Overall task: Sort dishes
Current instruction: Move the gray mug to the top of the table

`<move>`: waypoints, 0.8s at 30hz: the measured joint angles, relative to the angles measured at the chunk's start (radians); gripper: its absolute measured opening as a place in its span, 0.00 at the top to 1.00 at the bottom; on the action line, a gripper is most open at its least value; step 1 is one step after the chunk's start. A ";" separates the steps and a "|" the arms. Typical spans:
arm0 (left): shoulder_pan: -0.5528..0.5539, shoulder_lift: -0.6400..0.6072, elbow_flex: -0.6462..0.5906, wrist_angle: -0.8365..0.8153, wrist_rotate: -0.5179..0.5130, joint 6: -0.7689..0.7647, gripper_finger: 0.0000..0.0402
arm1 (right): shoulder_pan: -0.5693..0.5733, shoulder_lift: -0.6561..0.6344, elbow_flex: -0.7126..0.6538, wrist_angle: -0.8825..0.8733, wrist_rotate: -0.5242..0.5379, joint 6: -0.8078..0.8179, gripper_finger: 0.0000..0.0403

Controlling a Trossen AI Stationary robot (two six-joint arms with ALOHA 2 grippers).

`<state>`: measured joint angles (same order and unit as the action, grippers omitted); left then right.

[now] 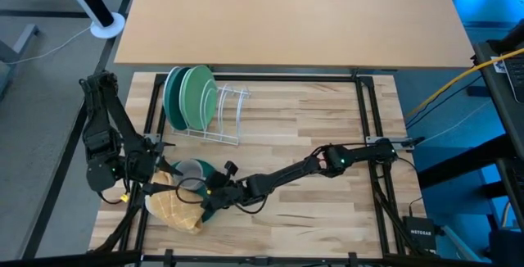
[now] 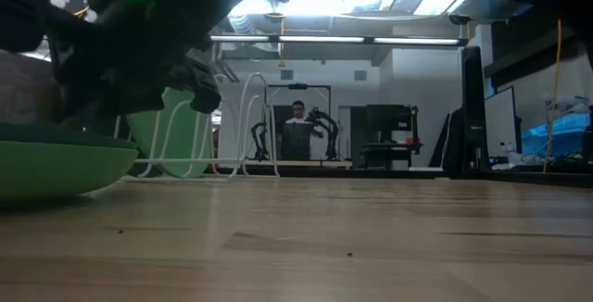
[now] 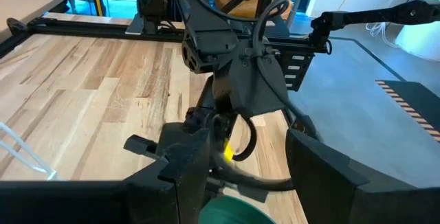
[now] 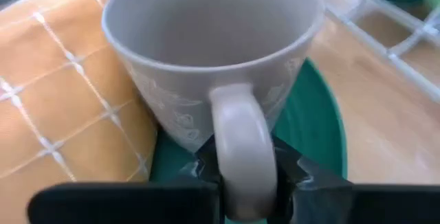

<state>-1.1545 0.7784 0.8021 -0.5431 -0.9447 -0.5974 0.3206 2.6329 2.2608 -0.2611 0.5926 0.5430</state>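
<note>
Pale butcher-block planks make up the desk (image 1: 311, 136), framed by dark rails, with a larger tan tabletop beyond its far edge. Near the far-left corner a white wire rack (image 1: 219, 113) holds two upright plates (image 1: 187, 97), one teal, one lighter green, leaning close together. Toward the near-left corner lies a teal plate (image 4: 317, 124) flat on the wood, a yellow checked cloth (image 1: 178, 208) draped partly over it on the near side. On that plate stands the small grey mug (image 4: 206, 52), upright and empty as far as shows, touching the cloth. The right gripper (image 4: 242, 172) reaches across from the right edge and has its fingers pinched on the mug's handle, one finger either side. The left gripper (image 3: 240, 165) waits just beside the left edge, near the cloth, fingers spread and holding nothing. The step in hand appears to be lifting the mug off the plate. To do it well, I judge the lift should go straight up and slowly, keeping the mug level so the handle does not twist in the grip, and clearing the cloth before any sideways travel.
</note>
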 joint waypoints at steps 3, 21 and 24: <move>0.000 0.000 0.000 0.000 0.000 -0.004 0.55 | 0.000 -0.001 0.000 0.029 -0.007 -0.024 0.86; 0.000 -0.004 0.000 0.006 0.000 0.029 0.55 | 0.000 -0.005 0.095 -0.026 0.053 -0.113 0.86; 0.000 -0.014 0.000 0.008 -0.006 0.040 0.55 | 0.000 -0.037 0.086 -0.078 0.065 -0.128 0.86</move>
<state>-1.1543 0.7643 0.8024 -0.5346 -0.9512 -0.5571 0.3206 2.5956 2.3463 -0.3390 0.6573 0.4147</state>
